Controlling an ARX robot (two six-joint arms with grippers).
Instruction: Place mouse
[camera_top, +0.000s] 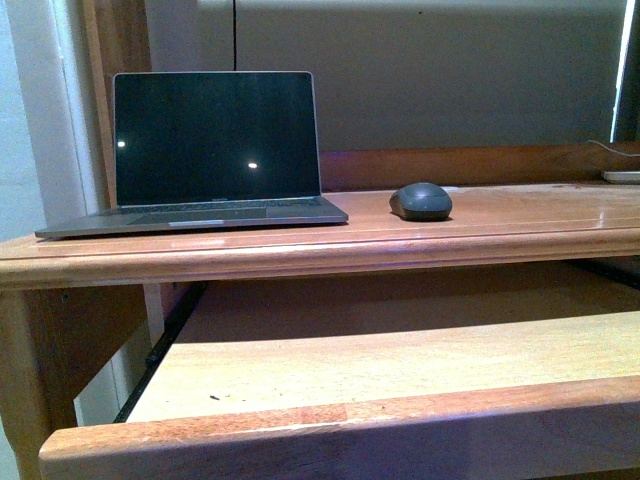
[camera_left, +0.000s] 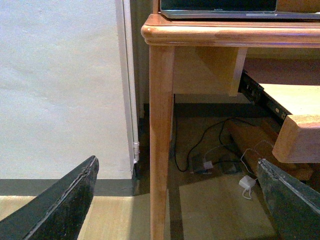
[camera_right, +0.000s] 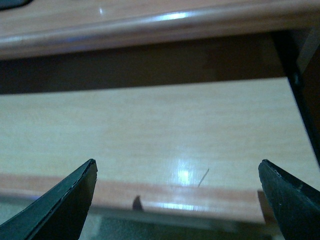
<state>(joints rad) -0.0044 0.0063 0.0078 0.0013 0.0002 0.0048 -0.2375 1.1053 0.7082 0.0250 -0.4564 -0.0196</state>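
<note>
The dark grey mouse (camera_top: 421, 201) sits on the wooden desk top (camera_top: 520, 225), just right of the open laptop (camera_top: 205, 150). Neither arm shows in the front view. My left gripper (camera_left: 177, 200) is open and empty, low beside the desk's left leg (camera_left: 161, 140), looking level at the space under the desk. My right gripper (camera_right: 177, 200) is open and empty too, in front of the pulled-out sliding tray (camera_right: 150, 130) under the desk top. The mouse is out of view in both wrist views.
The sliding tray (camera_top: 380, 370) juts forward below the desk top, its front rail (camera_top: 340, 430) nearest me. Cables and a white adapter (camera_left: 246, 183) lie on the floor under the desk. A white wall (camera_left: 60, 85) stands left of the desk leg.
</note>
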